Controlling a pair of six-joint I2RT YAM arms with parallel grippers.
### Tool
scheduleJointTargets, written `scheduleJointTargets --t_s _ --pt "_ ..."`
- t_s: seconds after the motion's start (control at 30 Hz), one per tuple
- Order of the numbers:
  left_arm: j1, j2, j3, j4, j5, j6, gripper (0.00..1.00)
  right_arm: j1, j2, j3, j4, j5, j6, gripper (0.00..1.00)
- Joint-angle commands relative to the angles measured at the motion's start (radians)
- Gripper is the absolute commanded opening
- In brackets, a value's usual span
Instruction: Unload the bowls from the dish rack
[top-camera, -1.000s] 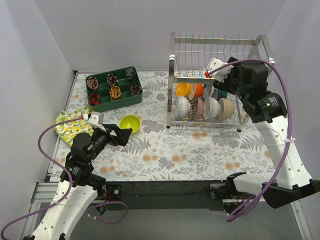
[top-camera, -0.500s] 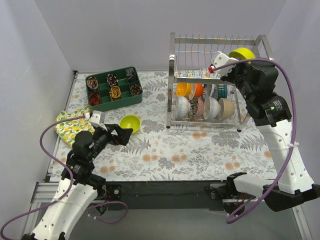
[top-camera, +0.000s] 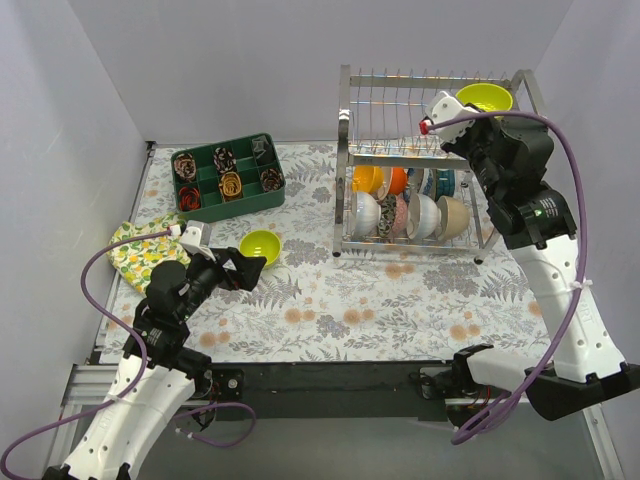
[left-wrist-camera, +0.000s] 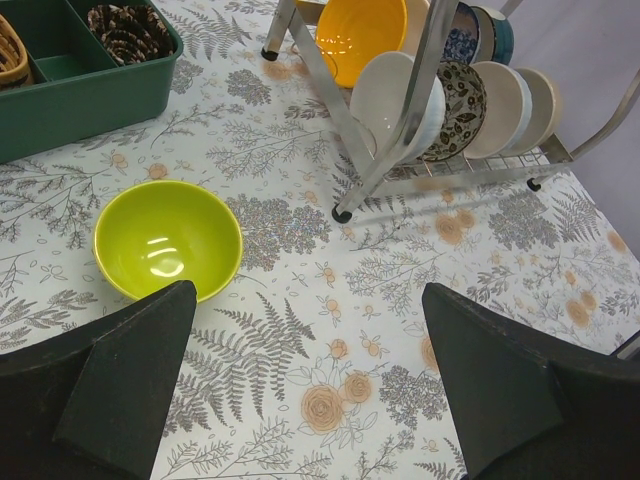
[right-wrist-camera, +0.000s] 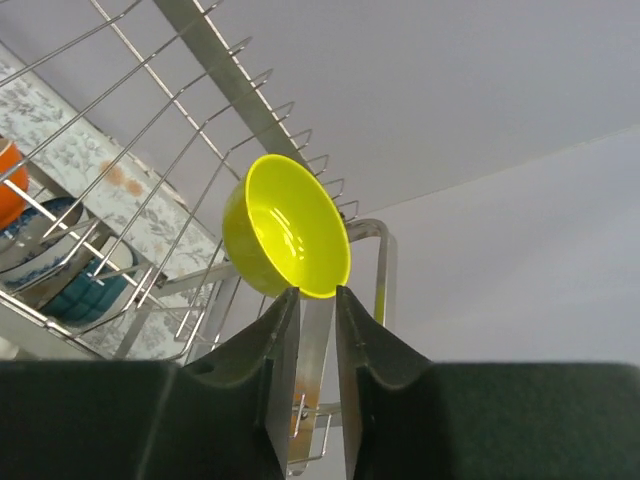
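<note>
The chrome dish rack (top-camera: 345, 150) stands at the back right, with several bowls (top-camera: 410, 212) upright on its lower tier. My right gripper (top-camera: 478, 118) is slightly open and empty, just short of a lime-green bowl (top-camera: 484, 97) at the rack's top right corner. In the right wrist view the fingers (right-wrist-camera: 317, 292) are just short of that bowl (right-wrist-camera: 290, 225) in front of the rack's prongs (right-wrist-camera: 215, 60). A second lime-green bowl (top-camera: 260, 245) sits on the table left of the rack. My left gripper (top-camera: 250, 268) is open and empty just beside it (left-wrist-camera: 168, 238). The left wrist view also shows the rack's bowls (left-wrist-camera: 450, 95).
A dark green compartment tray (top-camera: 205, 212) with small round items stands at the back left and shows in the left wrist view (left-wrist-camera: 80, 100). A yellow patterned cloth (top-camera: 140, 247) lies at the left edge. Walls close in on the left, back and right.
My right gripper has risen a little without holding the lime-green bowl, which now shows above the top rail. The left arm has not moved.
</note>
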Motion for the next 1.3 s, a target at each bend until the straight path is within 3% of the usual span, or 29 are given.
scheduleJointTargets --t_s 0.0,0.3,0.83,1.27 --pt "-0.002 -0.003 -0.008 -0.001 0.001 0.009 0.98 -0.017 0.022 0.031 0.111 0.076 0.14 0.36" --pt "-0.004 -0.001 -0.008 -0.002 0.003 0.004 0.98 -0.09 0.157 0.142 0.083 0.001 0.323 0.49" --pt "-0.002 0.002 -0.006 -0.005 0.011 0.001 0.98 -0.152 0.375 0.338 0.048 -0.21 0.393 0.49" --pt "-0.004 0.005 -0.006 -0.007 0.009 0.001 0.98 -0.161 0.429 0.289 0.027 -0.114 0.4 0.46"
